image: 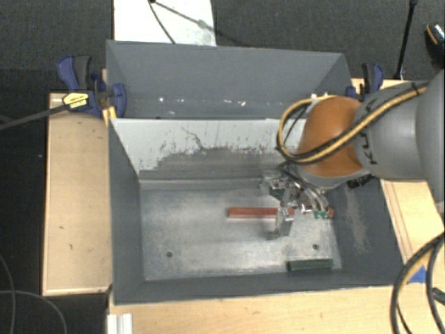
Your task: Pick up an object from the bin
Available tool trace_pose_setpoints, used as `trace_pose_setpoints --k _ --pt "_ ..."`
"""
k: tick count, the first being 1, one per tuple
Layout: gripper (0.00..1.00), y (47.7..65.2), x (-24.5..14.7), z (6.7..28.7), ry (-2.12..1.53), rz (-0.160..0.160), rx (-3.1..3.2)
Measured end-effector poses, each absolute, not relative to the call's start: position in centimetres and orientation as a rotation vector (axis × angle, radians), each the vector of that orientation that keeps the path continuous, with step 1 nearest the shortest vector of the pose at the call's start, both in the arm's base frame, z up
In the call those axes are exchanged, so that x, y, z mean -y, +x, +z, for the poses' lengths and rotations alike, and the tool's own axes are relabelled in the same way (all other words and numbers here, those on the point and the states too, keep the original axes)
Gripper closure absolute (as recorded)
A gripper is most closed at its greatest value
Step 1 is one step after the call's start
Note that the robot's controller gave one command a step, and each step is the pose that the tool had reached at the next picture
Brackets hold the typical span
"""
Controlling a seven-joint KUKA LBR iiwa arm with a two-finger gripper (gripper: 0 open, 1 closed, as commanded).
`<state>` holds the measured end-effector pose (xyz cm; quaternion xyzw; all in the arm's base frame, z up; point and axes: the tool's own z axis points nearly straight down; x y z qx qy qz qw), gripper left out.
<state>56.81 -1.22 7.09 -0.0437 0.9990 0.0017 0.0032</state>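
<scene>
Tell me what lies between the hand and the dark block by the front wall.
Nothing; in the camera view only bare grey floor separates the hand from the dark block.

Green block (309,264), dark, lies flat on the bin (195,249) floor in the near-right corner, its long side along the near wall and just beside it. Black cable (35,115) runs over dark carpet (42,19), left of the bin.

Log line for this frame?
hand: low in bin, at view-right end of red-brown bar, mid-bin | grasp: cannot tell | other: dark green block by front wall, view-right
</scene>
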Motion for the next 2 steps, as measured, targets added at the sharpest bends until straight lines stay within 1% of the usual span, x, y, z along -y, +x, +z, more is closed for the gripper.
trace_pose_setpoints --k 1,2 --pt "1.0 56.7 1.7 7.1 -0.137 0.0 -3.133" --pt "1.0 58.8 3.4 22.3 -0.178 -0.002 -3.124"
